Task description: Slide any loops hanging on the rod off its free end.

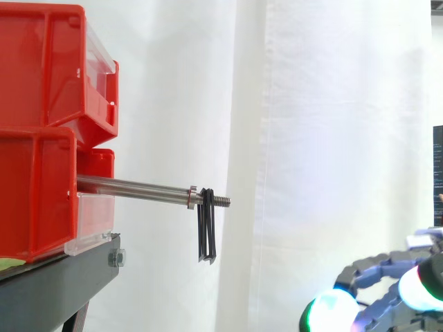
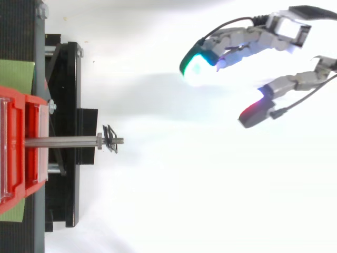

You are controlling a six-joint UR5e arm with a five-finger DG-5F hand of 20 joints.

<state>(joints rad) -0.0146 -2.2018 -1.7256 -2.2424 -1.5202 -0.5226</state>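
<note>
Near the rod (image 1: 138,187) end, loops (image 1: 206,234) hang far from the robot hand (image 2: 247,38).

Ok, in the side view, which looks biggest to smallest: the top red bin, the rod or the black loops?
The top red bin, biggest.
The rod, long but thin.
The black loops, smallest, near the rod's free end.
</note>
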